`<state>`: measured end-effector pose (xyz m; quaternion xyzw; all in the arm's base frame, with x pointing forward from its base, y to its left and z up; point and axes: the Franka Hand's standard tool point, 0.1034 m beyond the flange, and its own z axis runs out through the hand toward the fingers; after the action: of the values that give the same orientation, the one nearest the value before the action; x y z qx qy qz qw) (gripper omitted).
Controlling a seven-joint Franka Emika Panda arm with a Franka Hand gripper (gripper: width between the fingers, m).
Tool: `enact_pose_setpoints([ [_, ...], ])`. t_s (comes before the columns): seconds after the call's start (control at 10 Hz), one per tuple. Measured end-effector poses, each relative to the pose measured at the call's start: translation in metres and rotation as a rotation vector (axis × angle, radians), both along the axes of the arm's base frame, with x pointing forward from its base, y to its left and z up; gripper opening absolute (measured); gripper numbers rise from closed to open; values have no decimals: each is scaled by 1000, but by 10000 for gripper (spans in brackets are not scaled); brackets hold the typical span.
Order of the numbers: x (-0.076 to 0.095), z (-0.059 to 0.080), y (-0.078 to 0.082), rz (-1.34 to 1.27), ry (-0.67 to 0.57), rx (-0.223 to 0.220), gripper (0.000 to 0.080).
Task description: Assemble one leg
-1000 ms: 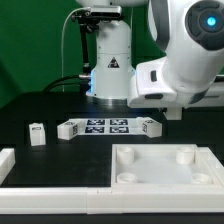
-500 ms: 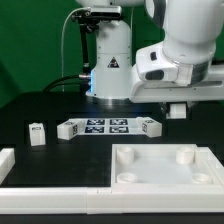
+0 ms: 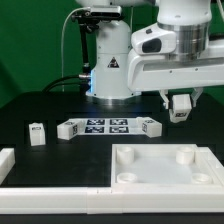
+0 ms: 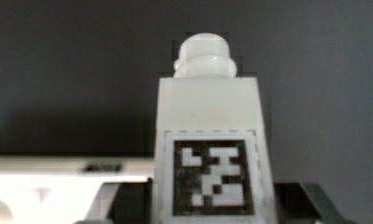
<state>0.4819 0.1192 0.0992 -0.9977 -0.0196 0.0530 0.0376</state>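
Observation:
In the wrist view a white leg [image 4: 209,110] with a black-and-white tag on its side and a rounded peg at its far end sits between my dark fingers [image 4: 130,205]. My gripper [image 4: 209,208] is shut on it. In the exterior view my gripper [image 3: 181,106] hangs above the black table, past the exterior view's right end of the marker board [image 3: 108,127] and behind the white square panel [image 3: 130,178]. The held leg is plain to see there. A second small leg [image 3: 37,133] stands on the table at the exterior view's left.
The square panel has raised round corner sockets [image 3: 186,155]. A white rail [image 3: 12,164] runs along the front left edge. The robot base [image 3: 110,70] stands behind the marker board.
The arm has swung up and back, so the hand now shows higher and more square-on. The gripper has stayed near the right end of the marker board. The table parts have not moved.

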Motion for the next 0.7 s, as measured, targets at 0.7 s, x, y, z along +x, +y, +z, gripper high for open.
enact_pose_setpoints([
  [0.7,49,7,-6,142,-383,18,291],
])
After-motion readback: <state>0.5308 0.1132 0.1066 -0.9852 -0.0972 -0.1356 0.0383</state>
